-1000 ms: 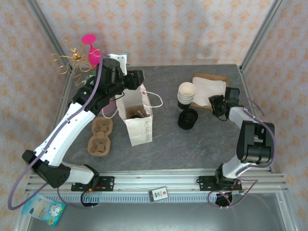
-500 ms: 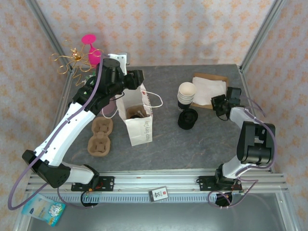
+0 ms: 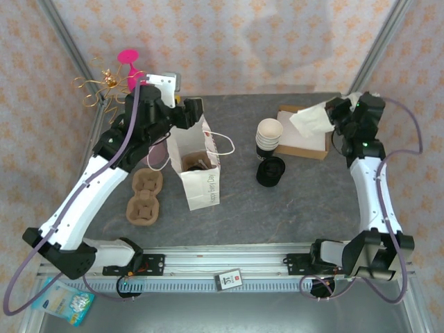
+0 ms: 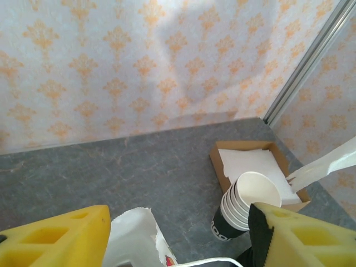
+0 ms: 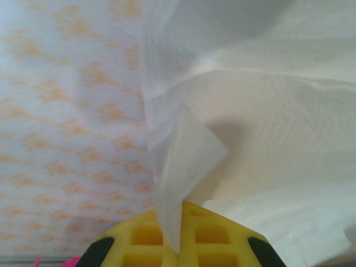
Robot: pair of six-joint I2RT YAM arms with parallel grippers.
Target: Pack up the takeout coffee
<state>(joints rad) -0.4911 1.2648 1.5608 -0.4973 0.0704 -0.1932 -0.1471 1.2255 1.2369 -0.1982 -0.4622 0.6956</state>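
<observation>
The takeout coffee is hidden; a dark brown shape that I cannot identify lies inside the open white paper bag point(image 3: 200, 173) point(image 4: 130, 233). My left gripper point(image 3: 192, 111) point(image 4: 178, 236) hovers open over the bag's back edge, with nothing between its yellow fingers point(image 4: 61, 239). My right gripper point(image 3: 338, 114) point(image 5: 181, 228) is raised at the back right, above the cardboard box point(image 3: 312, 146). It is shut on a white napkin point(image 3: 309, 119) point(image 5: 250, 111), which hangs out to its left. In the left wrist view the napkin point(image 4: 328, 164) crosses the right edge.
A stack of lidless cups point(image 3: 269, 134) point(image 4: 253, 194) and a stack of black lids point(image 3: 270, 171) stand right of the bag. Brown cup carriers point(image 3: 144, 196) lie to its left. The box point(image 4: 219, 161) holds more napkins. A pink glass point(image 3: 128, 59) and gold wire point(image 3: 97, 87) are back left.
My right arm has risen and swung back from the box, shutting on a napkin and lifting it. My left gripper has opened wider above the bag.
</observation>
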